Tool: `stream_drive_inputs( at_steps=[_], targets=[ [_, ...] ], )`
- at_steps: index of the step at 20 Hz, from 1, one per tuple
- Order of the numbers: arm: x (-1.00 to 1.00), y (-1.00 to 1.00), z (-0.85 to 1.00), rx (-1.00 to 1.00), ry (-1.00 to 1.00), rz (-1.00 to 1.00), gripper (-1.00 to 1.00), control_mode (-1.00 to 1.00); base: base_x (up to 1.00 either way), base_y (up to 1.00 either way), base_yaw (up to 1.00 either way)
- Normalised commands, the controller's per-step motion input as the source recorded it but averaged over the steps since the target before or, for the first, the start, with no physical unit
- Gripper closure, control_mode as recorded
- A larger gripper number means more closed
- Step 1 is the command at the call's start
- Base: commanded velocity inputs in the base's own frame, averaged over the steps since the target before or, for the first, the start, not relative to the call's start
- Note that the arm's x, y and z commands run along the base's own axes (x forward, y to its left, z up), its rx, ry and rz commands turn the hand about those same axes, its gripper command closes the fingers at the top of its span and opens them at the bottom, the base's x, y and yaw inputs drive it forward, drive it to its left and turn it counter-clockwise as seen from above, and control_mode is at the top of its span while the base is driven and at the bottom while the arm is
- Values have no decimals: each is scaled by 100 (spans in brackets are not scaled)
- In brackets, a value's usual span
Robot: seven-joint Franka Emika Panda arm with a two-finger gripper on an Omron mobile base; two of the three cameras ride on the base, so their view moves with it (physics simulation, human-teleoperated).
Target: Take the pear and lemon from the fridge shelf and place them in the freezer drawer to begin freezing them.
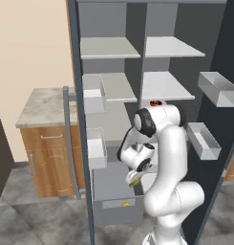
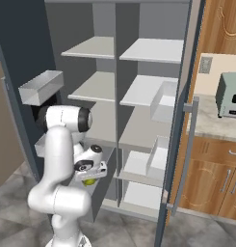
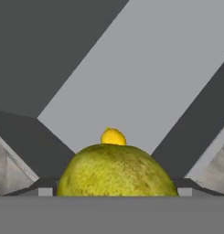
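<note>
The yellow-green pear (image 3: 114, 170) sits between my fingertips, and my gripper (image 3: 115, 191) is shut on it. In the base views the pear (image 1: 132, 181) (image 2: 89, 182) hangs under my gripper (image 1: 134, 179) (image 2: 90, 178), just above the open freezer drawer (image 1: 112, 211) (image 2: 102, 192). Inside the drawer lies the small yellow lemon (image 1: 125, 204) (image 3: 113, 136), on the grey floor beyond the pear. The pale grey fridge shelf (image 1: 164, 86) (image 2: 144, 91) is higher up in the fridge, with nothing on it.
White door bins (image 1: 95, 148) (image 2: 162, 102) hang on one open fridge door, grey bins (image 1: 218, 89) (image 2: 41, 87) on the other. A wooden counter cabinet (image 1: 47, 158) stands left of the fridge. A toaster oven (image 2: 230, 95) rests on the counter to the right.
</note>
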Motion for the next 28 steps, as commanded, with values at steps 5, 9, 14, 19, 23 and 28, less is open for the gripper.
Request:
stream_drive_inputs(
  at_steps=[5, 9, 14, 19, 23, 28],
  targets=[
    [43, 18, -31, 3, 15, 0, 100, -100, 0, 0, 0],
    [38, 16, -24, 1, 20, 0, 100, -100, 0, 0, 0],
    [6, 18, -27, 1, 21, 0, 100, -100, 0, 0, 0],
    [-13, 6, -15, 8, 20, 0, -100, -100, 0, 0, 0],
    [0, 0, 0, 12, 15, 0, -100, -100, 0, 0, 0],
    [0, 0, 0, 10, 12, 0, -100, -100, 0, 0, 0]
  ],
)
